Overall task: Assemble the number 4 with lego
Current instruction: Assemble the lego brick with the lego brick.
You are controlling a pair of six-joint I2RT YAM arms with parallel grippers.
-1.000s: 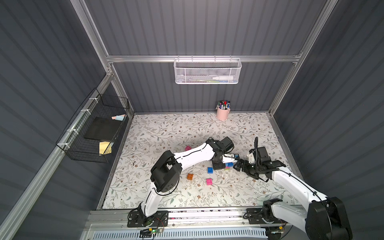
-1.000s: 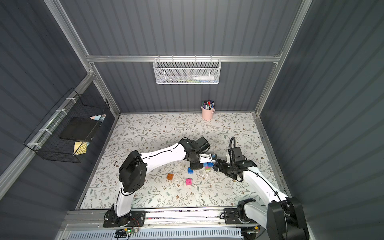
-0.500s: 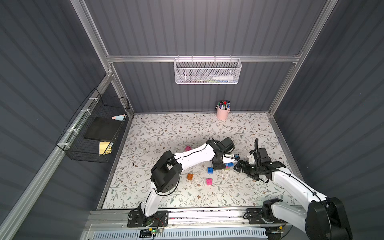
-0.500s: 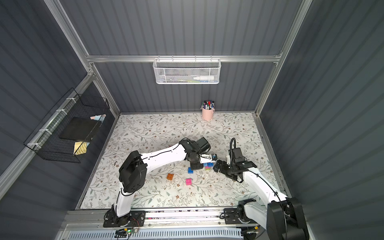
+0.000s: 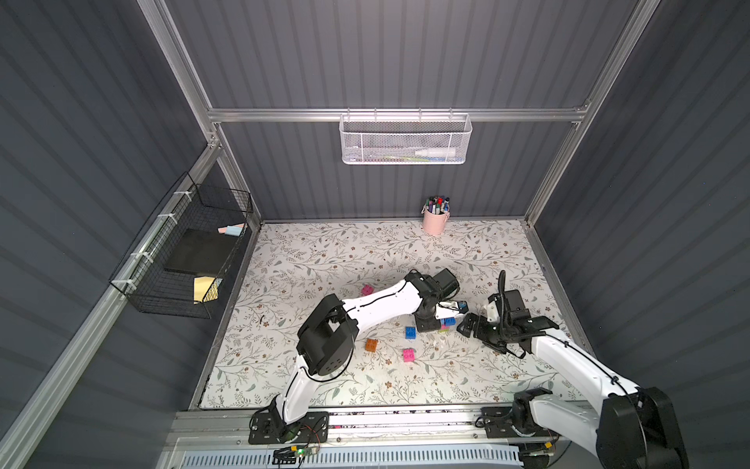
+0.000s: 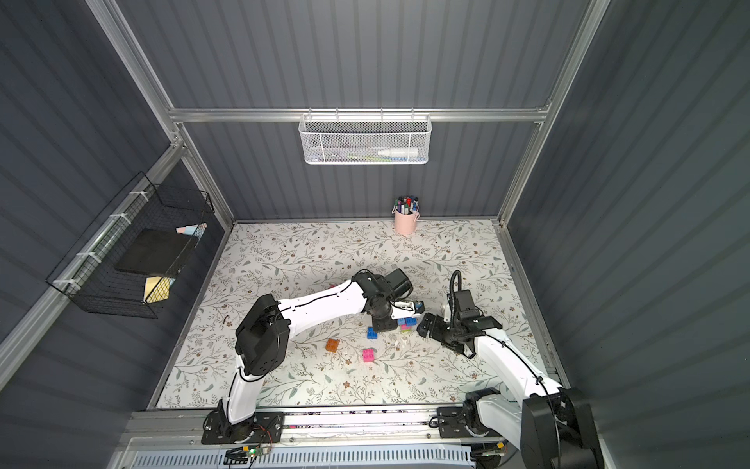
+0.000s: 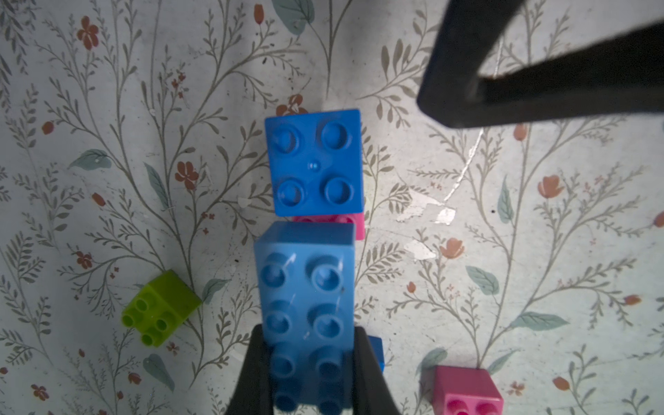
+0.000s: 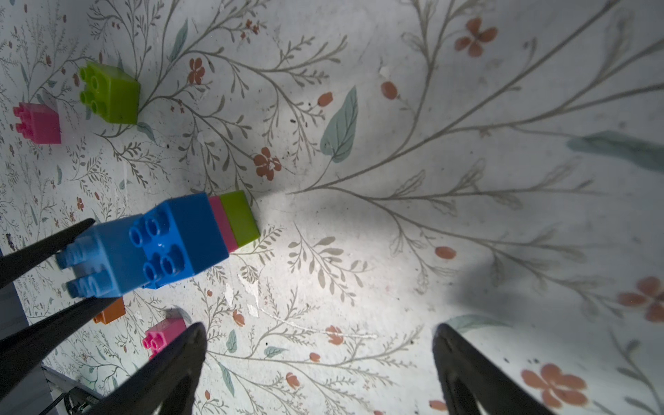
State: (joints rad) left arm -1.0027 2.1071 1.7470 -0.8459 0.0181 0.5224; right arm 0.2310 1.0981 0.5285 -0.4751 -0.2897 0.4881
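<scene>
Left gripper (image 7: 309, 332) clamped on long blue brick (image 7: 305, 287), held level beside blue-pink-green stack (image 7: 316, 161), presumably for joining. Right gripper (image 8: 319, 334) spread wide, empty, standing clear.

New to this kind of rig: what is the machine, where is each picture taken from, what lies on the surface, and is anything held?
Two white robot arms stand in front of a floral mat. Two pictures look down from overhead, side by side, showing nearly the same scene. The other two come from a camera on each arm's wrist, looking past its tool. The left tool is shut on a long blue brick, held right beside a short stack of dark blue, pink and green bricks; whether they are joined I cannot tell. The right tool is open and empty, close by. Loose on the mat lie, among others, a lime green brick, an orange brick, a blue brick and a pink brick. A pink pen cup stands at the back.
</scene>
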